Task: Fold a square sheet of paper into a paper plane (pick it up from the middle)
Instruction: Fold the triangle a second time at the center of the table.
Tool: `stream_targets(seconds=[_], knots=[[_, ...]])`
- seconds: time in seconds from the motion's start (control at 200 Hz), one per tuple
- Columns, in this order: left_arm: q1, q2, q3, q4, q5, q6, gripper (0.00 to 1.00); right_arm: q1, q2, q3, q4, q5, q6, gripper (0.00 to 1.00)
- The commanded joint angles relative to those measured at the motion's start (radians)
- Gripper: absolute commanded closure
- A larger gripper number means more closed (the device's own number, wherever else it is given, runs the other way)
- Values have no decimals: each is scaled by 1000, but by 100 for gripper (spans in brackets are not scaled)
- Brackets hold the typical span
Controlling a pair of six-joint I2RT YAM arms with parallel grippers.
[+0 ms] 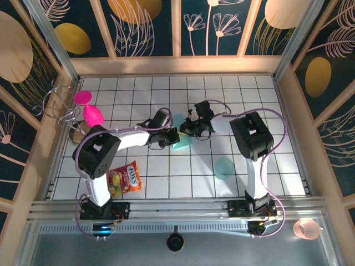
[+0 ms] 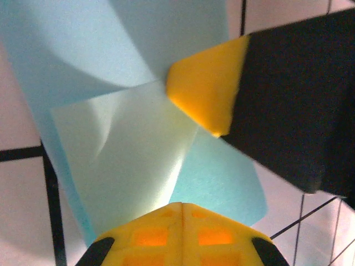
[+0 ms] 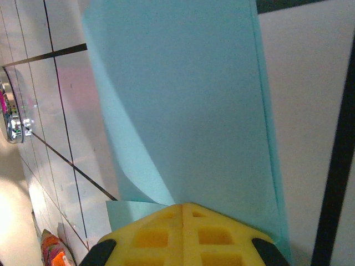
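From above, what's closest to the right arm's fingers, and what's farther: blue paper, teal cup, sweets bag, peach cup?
1. blue paper, table centre
2. teal cup, near right
3. sweets bag, near left
4. peach cup, off the tiles, bottom-right corner

Candy bag (image 1: 125, 179): you can read "FOX'S" in white letters on its red-and-yellow front.
Smaller print: too small for you to read.
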Motion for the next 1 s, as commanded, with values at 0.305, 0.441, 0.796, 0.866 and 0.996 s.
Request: stream_targets(seconds=[0.305,0.441,0.796,0.866,0.996], knots=[[-9,25,-21,-73,-13,21,100,5,86,-19,-86,103,-12,99],[-10,27,-24,-76,-13,24,100,2,87,-19,-88,105,-12,99],[-11,32,-48,-92,-21,27,100,2,87,-17,-94,110,-15,99],[-10,30,-78,-101,-25,28,100,1,87,-19,-96,112,-15,99],[-10,9,-121,-120,-28,29,100,-1,89,-21,-99,115,-17,99]])
